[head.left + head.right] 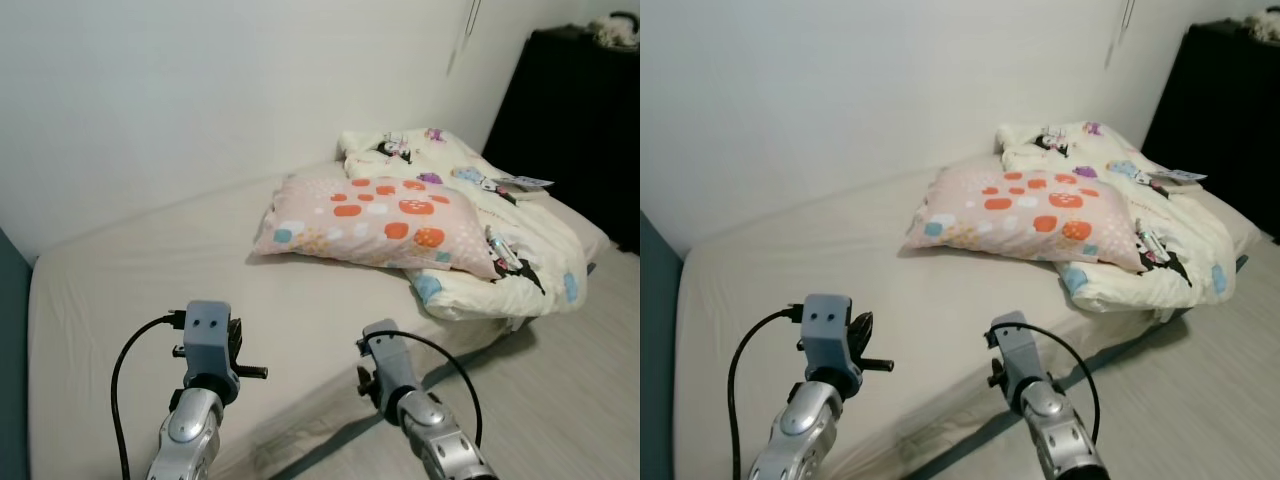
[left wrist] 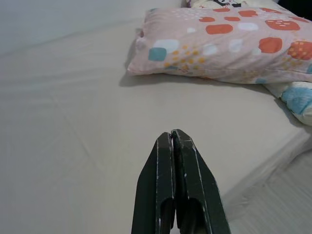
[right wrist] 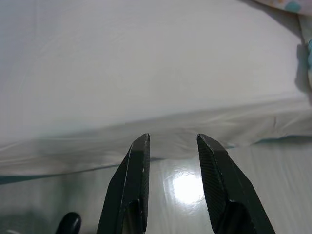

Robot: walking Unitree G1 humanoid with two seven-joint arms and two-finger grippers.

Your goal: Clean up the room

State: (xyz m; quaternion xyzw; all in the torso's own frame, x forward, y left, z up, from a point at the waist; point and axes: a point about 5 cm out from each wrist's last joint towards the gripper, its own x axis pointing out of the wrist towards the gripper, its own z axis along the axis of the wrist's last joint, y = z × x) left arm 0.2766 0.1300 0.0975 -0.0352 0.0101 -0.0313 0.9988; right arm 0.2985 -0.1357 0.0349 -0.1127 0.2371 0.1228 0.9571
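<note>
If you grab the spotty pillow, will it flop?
Probably. The pillow looks soft and puffy, so it should sag around a pincer grip. It likely weighs little for its bulk. Its end rests on the crumpled blanket, which may drag along.

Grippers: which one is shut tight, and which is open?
The left gripper is shut, its fingers pressed together above the bed. The right gripper is open, with a gap between its fingers.

white wall [image 1: 200, 90], black cabinet [image 1: 585, 120]
</note>
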